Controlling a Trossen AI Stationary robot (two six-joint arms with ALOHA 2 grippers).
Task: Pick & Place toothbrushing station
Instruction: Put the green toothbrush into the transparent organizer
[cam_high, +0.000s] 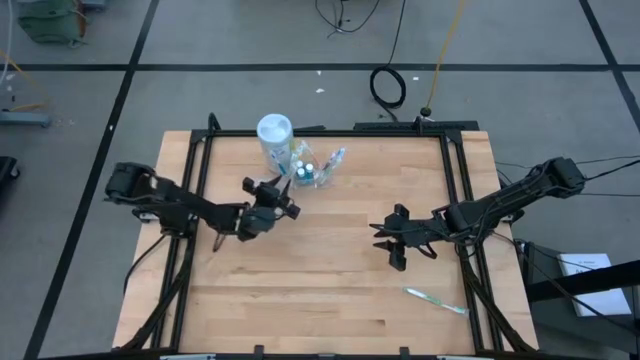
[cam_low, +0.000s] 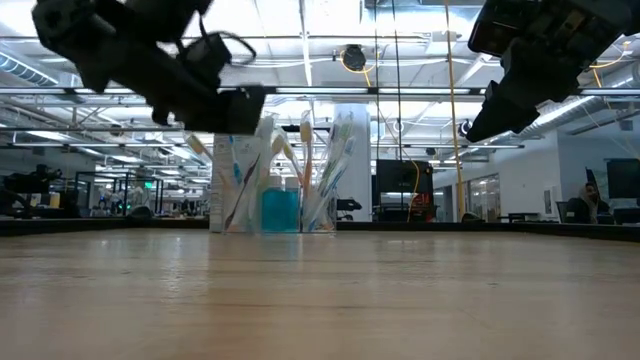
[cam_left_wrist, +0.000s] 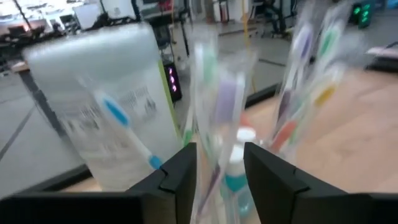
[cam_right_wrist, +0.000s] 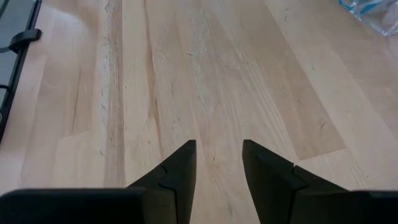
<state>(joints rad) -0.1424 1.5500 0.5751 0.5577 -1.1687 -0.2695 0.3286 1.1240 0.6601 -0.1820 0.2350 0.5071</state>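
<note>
A clear plastic holder (cam_high: 312, 172) stands near the table's far edge, with several wrapped toothbrushes (cam_low: 305, 160) leaning in it and small bottles of blue mouthwash inside. My left gripper (cam_high: 283, 187) is open just left of the holder. In its wrist view a wrapped purple toothbrush (cam_left_wrist: 219, 106) standing in the holder shows in the gap between the fingers (cam_left_wrist: 219, 180); I cannot tell whether it touches them. My right gripper (cam_high: 385, 242) is open and empty above bare wood (cam_right_wrist: 219, 168) at the table's right middle. One loose toothbrush (cam_high: 436, 300) lies flat near the front right.
A tall white cylinder container (cam_high: 275, 135) stands upright right beside the holder, on its left and far side. Black frame rails (cam_high: 200, 200) run along the table's left and right sides. Bare wood lies across the table's middle and front.
</note>
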